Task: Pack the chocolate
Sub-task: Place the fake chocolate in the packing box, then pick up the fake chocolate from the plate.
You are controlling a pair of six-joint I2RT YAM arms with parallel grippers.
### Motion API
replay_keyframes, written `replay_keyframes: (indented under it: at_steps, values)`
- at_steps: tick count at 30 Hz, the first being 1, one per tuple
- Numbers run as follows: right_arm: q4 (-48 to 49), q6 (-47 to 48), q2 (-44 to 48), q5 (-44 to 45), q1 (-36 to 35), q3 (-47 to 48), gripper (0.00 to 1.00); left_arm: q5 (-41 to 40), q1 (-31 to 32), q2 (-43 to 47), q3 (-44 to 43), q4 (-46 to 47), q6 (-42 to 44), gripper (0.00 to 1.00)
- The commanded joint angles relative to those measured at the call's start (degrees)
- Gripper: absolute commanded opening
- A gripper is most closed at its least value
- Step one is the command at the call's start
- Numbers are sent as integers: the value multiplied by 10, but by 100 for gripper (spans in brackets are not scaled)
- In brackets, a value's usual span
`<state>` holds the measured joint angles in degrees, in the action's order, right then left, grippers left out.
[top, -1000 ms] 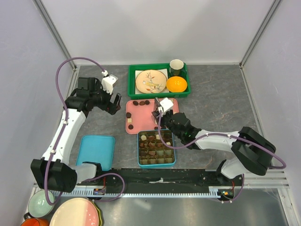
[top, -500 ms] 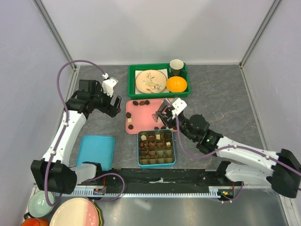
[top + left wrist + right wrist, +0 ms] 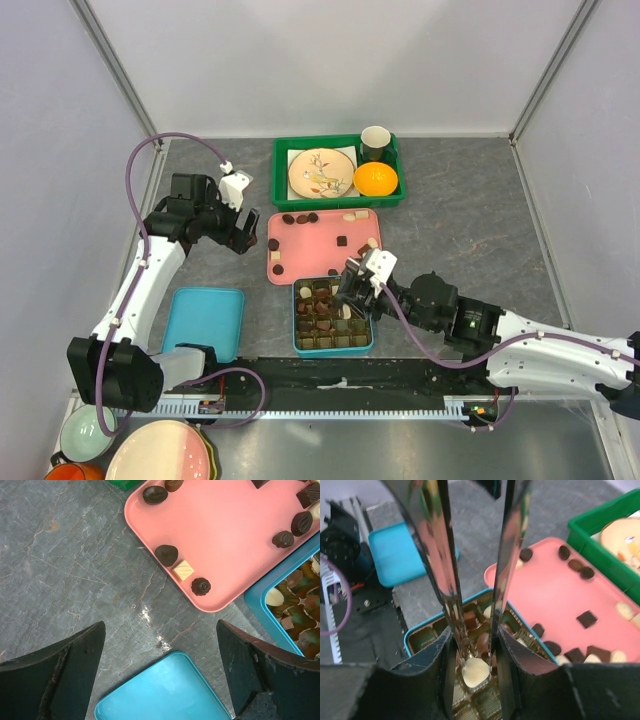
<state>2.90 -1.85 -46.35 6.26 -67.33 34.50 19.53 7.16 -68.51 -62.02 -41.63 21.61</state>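
Small dark, brown and cream chocolate pieces (image 3: 300, 218) lie scattered on a pink tray (image 3: 310, 245). Several more fill compartments of a blue box (image 3: 333, 352) just in front of it. My right gripper (image 3: 352, 290) hangs over the box's far half. In the right wrist view its metal blades (image 3: 476, 655) are closed on a cream-white oval chocolate (image 3: 476, 672) just above the compartments. My left gripper (image 3: 235, 235) is open and empty left of the tray. In the left wrist view it (image 3: 160, 625) sits above bare table, with tray pieces (image 3: 183, 570) beyond.
A teal lid (image 3: 203, 322) lies left of the box. A green basket (image 3: 280, 175) at the back holds a plate (image 3: 321, 173), an orange (image 3: 376, 180) bowl and a cup (image 3: 375, 142). Bowls and plates (image 3: 160, 450) sit at the near left, beyond the rail.
My right gripper has moved from the pink tray toward the near side and now hangs over the blue box. My left gripper has barely shifted.
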Motion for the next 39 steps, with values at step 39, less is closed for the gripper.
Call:
replay_keyframes:
  at_steps: [39]
  values:
    - [346, 60, -291, 102, 165, 57, 54, 0, 0, 20, -23, -4, 3, 99]
